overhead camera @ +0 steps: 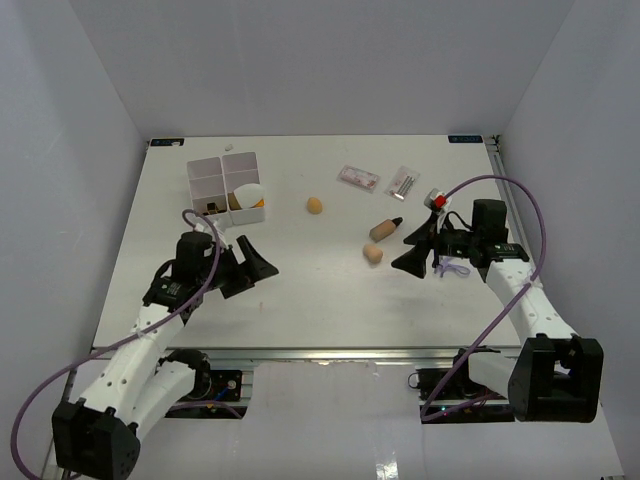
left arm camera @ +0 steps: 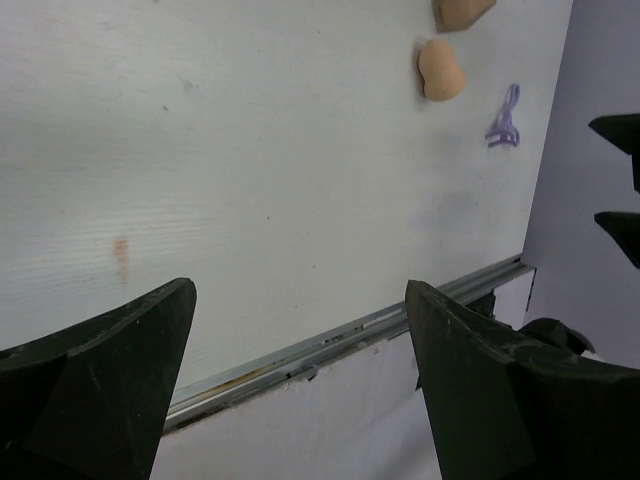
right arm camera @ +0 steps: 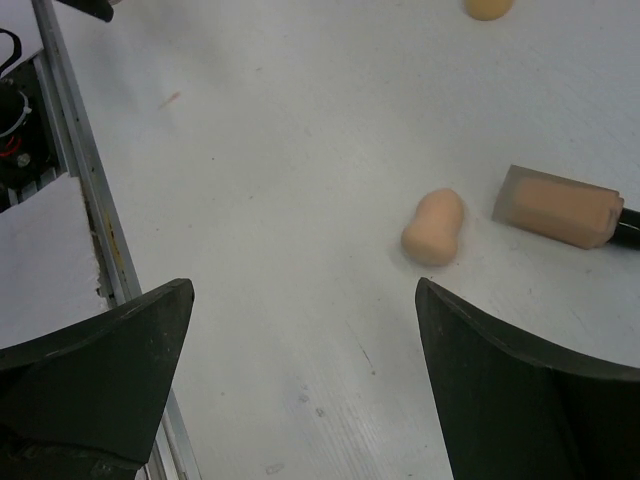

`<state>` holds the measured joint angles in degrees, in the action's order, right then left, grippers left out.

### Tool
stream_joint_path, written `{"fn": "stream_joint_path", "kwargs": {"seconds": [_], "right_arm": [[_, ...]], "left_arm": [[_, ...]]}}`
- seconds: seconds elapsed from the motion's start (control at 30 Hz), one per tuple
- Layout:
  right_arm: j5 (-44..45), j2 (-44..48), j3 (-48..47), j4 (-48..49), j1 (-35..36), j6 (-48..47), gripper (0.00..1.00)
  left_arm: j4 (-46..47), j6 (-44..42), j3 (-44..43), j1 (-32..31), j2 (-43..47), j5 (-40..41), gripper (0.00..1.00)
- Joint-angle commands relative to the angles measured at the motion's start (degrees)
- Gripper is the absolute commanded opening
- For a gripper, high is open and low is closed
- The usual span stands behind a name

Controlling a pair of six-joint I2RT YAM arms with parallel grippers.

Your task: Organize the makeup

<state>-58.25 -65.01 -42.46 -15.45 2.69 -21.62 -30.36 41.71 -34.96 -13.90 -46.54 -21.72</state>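
Table (overhead camera: 300,300) white, faint orange stain (left arm camera: 121,255). Box (overhead camera: 225,180) white. Sponges (right arm camera: 433,228) beige. Bottle (right arm camera: 556,207) tan, cap (right arm camera: 628,222) black. Packets (overhead camera: 358,178) clear, one pink inside. Cables (overhead camera: 525,200) purple. Walls (overhead camera: 330,60) pale grey.

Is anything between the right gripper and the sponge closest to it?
Nothing visible. The right gripper is open, with only bare table between it and the sponge. The tan bottle lies beside the sponge, apart from it, off the direct line.

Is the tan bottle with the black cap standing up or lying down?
Lying down. The tan bottle has its long side flat on the table, next to a beige sponge.
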Motion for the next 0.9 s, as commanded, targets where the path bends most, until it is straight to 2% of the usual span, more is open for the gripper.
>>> {"fn": "stream_joint_path", "kwargs": {"seconds": [0.0,0.1,0.33,0.57,0.73,0.87], "right_arm": [[0.43,0.32,-0.70,4.72,-1.98,5.00,0.98],[2.76,1.14,-0.54,5.34,-4.57,5.95,0.98],[0.48,2.32,0.08,6.38,-9.90,7.05,0.96],[-0.15,3.23,0.92,7.79,-12.61,7.68,0.92],[0.15,3.47,1.21,8.30,-13.12,7.90,0.91],[0.07,3.62,1.32,8.63,-13.10,8.04,0.91]], "left_arm": [[7.86,4.75,-2.10,-8.90,-7.77,7.48,0.96],[10.03,5.35,-6.61,-15.60,-16.04,11.76,0.95],[11.81,5.13,-24.26,-25.26,-39.14,17.69,0.78],[11.22,7.59,-39.82,-30.02,-55.30,20.79,0.58],[10.48,10.54,-47.30,-31.24,-63.52,23.42,0.60],[10.80,11.73,-50.80,-31.49,-68.20,22.05,0.62]]}}
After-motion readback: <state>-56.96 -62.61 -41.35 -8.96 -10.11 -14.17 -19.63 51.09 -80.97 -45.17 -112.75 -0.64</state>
